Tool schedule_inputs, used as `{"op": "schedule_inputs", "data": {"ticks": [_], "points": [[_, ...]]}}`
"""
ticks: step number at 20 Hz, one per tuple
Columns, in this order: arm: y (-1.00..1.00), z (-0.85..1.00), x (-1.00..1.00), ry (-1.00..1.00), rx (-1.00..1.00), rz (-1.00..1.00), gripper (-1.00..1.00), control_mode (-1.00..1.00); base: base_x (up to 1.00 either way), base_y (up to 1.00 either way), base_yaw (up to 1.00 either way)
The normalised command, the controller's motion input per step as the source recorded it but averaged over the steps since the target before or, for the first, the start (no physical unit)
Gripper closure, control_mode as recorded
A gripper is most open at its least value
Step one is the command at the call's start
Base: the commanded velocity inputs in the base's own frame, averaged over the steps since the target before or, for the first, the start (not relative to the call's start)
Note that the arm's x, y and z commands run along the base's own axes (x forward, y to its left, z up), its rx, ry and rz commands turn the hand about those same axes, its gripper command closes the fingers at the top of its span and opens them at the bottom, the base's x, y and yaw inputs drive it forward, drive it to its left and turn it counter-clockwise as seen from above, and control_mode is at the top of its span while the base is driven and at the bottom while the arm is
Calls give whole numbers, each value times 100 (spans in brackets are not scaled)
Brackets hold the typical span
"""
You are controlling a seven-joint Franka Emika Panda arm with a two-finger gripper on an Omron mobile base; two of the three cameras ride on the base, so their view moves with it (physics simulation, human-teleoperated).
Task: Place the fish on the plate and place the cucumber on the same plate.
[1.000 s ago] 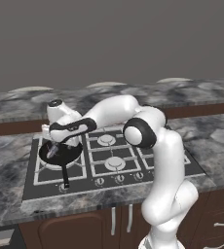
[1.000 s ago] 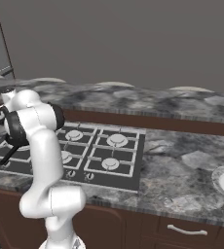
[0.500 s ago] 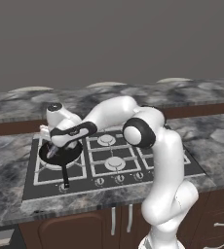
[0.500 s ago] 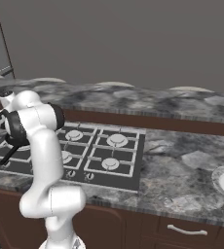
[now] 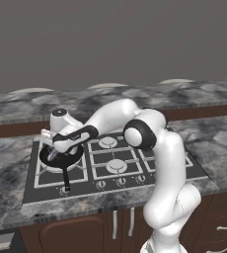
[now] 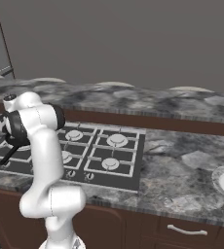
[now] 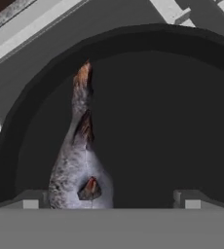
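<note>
In the hand view we saw the fish (image 7: 80,160) only in part: the grey band cut off its wider end, so we could not tell how far it ran on. The pan (image 7: 148,44) was cut by the right edge of that view. In the left base view the hand covered only the back part of the pan (image 5: 50,157) on the hob's front left burner, hiding part of its contents and the gripper's fingers.
</note>
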Motion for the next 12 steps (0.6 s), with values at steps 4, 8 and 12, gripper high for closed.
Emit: {"op": "schedule_inputs", "data": {"ticks": [4, 8, 12], "points": [[0, -26, 3, 0, 0, 0, -100, -100, 0, 0, 0], [3, -19, 11, 0, 0, 2, -100, -100, 0, 0, 0], [11, -23, 10, 0, 0, 6, -100, -100, 0, 0, 0]]}}
